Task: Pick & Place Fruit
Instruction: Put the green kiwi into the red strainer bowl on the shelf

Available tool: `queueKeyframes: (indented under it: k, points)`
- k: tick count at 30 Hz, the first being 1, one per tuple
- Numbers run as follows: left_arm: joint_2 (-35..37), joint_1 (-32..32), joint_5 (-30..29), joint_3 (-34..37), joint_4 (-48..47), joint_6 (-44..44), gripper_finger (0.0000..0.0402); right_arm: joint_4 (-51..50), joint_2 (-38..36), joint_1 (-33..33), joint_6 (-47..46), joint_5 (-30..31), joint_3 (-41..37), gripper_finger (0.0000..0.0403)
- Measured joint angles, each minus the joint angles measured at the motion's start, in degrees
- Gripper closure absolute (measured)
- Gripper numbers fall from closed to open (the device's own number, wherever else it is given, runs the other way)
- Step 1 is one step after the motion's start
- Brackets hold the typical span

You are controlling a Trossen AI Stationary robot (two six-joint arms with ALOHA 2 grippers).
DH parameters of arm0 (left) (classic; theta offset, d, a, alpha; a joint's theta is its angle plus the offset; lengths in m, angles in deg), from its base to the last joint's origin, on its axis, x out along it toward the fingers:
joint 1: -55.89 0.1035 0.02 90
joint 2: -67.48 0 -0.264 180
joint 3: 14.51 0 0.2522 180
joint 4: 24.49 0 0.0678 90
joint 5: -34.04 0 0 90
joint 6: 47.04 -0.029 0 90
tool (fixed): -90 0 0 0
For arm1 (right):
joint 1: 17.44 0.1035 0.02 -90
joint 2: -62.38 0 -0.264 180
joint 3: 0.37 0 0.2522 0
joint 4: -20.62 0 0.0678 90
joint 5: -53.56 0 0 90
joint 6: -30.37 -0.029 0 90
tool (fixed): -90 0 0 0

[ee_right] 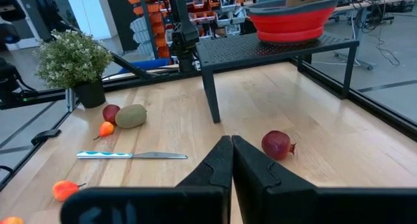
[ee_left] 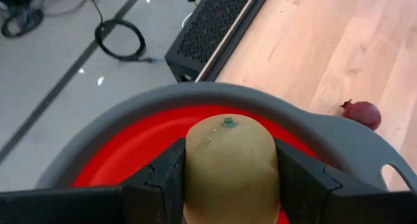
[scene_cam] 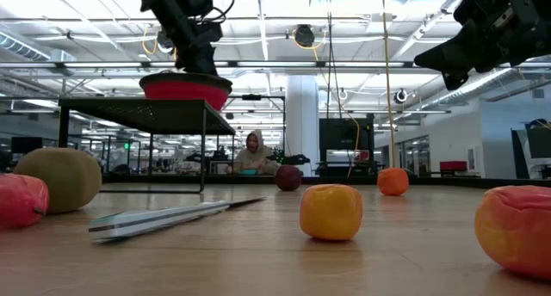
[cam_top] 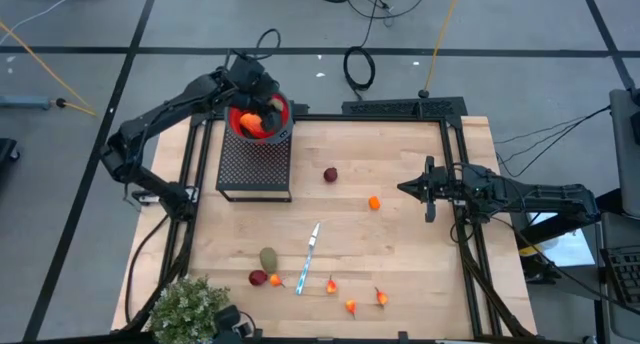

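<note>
From above, you see a wooden worktop (cam_top: 400, 274) with two dark arms. Your left gripper (cam_top: 256, 112) hangs over a red bowl (cam_top: 278, 112) that sits on a black mesh stand (cam_top: 255, 166) at the far left of the worktop. Your right gripper (cam_top: 408, 187) waits above the right side, well apart from the fruit. A dark-red ball (cam_top: 330, 174) and an orange ball (cam_top: 374, 202) lie mid-worktop. Near the front edge lie an olive oval (cam_top: 268, 258), a knife (cam_top: 309, 258) and several small red-orange fruits (cam_top: 351, 306). A bushy plant (cam_top: 188, 306) stands at the front left corner.

From worktop level, you see the bowl (scene_cam: 186, 88) raised on the stand (scene_cam: 138, 111), with the left arm coming down into it. The knife (scene_cam: 164, 218) lies in front, a yellow-orange fruit (scene_cam: 331, 212) beside it. A person sits far behind in the room.

From the left wrist, your left gripper's fingers (ee_left: 163, 185) are clamped on both sides of an olive-brown fruit (ee_left: 231, 165), held directly above the red inside of the bowl (ee_left: 130, 146).

From the right wrist, your right gripper (ee_right: 231, 142) has its fingers pressed together, holding nothing, with the dark-red ball (ee_right: 277, 144) on the worktop beyond it.
</note>
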Motion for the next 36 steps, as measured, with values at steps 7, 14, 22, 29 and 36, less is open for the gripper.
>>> queueKeyframes:
  k: [7, 14, 22, 29, 36]
  points:
    - [-1.84, 0.72, -0.24, 0.00, 0.10, 6.07, 0.0218, 0.02, -0.02, 0.02, 0.02, 0.00, 0.00, 0.0403]
    - [-3.02, 0.61, -0.21, 0.00, 0.32, 6.73, 0.0218, 0.02, -0.02, 0.02, -0.98, -0.02, 0.00, 0.0403]
    - [-3.05, 0.63, -0.32, 0.00, 0.43, 6.39, 0.0218, 0.00, -0.02, 0.01, -1.31, -0.02, 0.00, 0.0403]
    - [-3.05, 0.63, -0.43, 0.00, 0.45, 6.27, 0.0218, 0.02, -0.01, 0.02, -1.29, -0.02, 0.00, 0.0403]
    - [-3.05, 0.63, -0.45, 0.00, 0.47, 6.62, 0.0200, 0.02, -0.01, 0.00, -1.29, -0.04, 0.00, 0.0403]
